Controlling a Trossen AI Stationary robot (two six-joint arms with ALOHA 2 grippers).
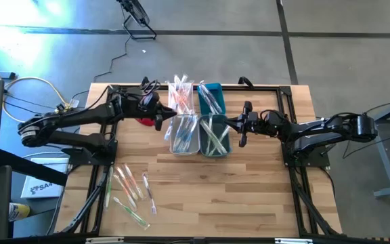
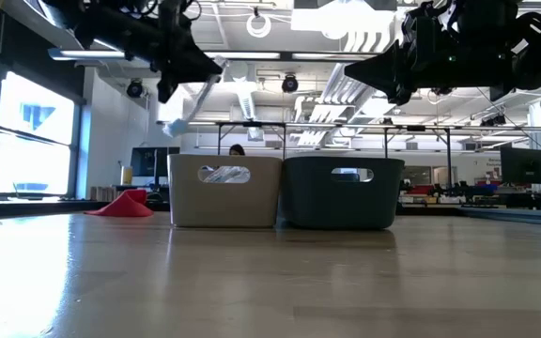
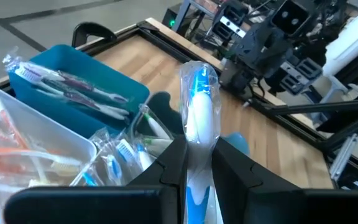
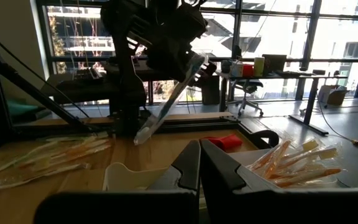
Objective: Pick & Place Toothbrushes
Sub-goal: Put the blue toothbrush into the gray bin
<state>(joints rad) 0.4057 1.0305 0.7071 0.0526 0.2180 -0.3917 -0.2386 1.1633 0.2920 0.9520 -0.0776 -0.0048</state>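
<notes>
My left gripper [image 3: 199, 146] is shut on a blue-and-white toothbrush [image 3: 199, 102] in a clear wrapper. It holds the brush in the air beside the bins, at the white bin [image 1: 181, 98] of orange brushes and the grey bin [image 1: 183, 134] of blue ones. In the low view the toothbrush [image 2: 193, 99] slants down below my left gripper [image 2: 184, 64]. Two teal bins [image 1: 212, 97] [image 1: 215, 135] also hold wrapped brushes. Several loose toothbrushes [image 1: 131, 193] lie flat on the table near its front left. My right gripper [image 4: 199, 163] waits shut beside the teal bins. My left gripper pinches the wrapped toothbrush by its handle [image 3: 197, 140] between the two fingers [image 3: 178, 163]. The brush runs across the fingers at their tips. It is lifted clear of table and bins and slants downward [image 4: 166, 102] in the air.
A red cloth [image 1: 143, 121] lies on the table under the left arm, beside the bins. A black frame [image 1: 286, 135] borders the table's far and side edges. Bare wood [image 1: 235, 196] stretches from the bins toward the near edge.
</notes>
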